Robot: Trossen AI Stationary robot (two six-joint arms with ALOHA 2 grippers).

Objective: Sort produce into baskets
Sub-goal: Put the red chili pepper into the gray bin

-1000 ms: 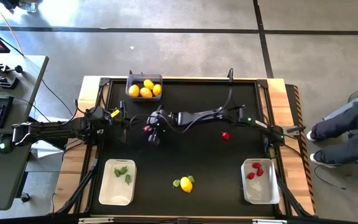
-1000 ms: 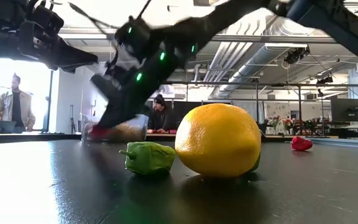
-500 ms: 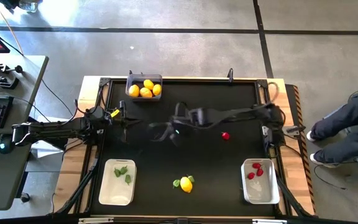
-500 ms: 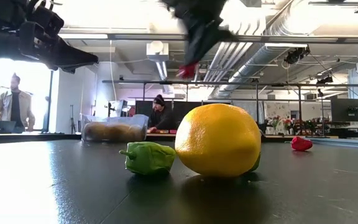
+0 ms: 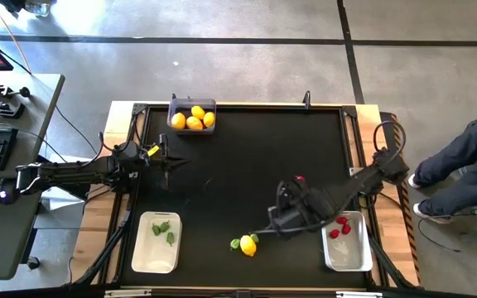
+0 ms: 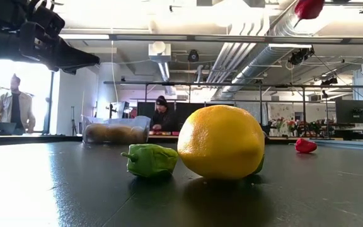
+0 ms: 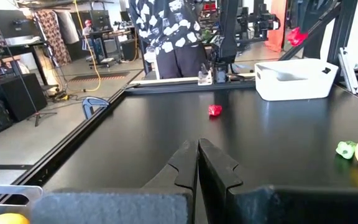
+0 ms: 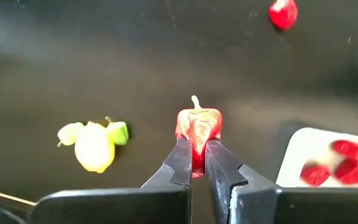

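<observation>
Black tabletop (image 5: pixel 247 190): your right hand (image 8: pixel 194 163), clamped on a red pepper (image 8: pixel 198 127), hangs beside the near-right corner's white basket (image 5: pixel 346 257).

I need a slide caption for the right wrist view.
Right hand carries a red pepper above the black table.

Both arms are dark, slim and jointed, with black cables looping along them. The left arm (image 5: pixel 73 172) carries a small yellow tag near its claw (image 5: pixel 171 163). The right arm (image 5: pixel 350 187) has a cable loop by the worktop (image 5: pixel 238 141) edge.
</observation>
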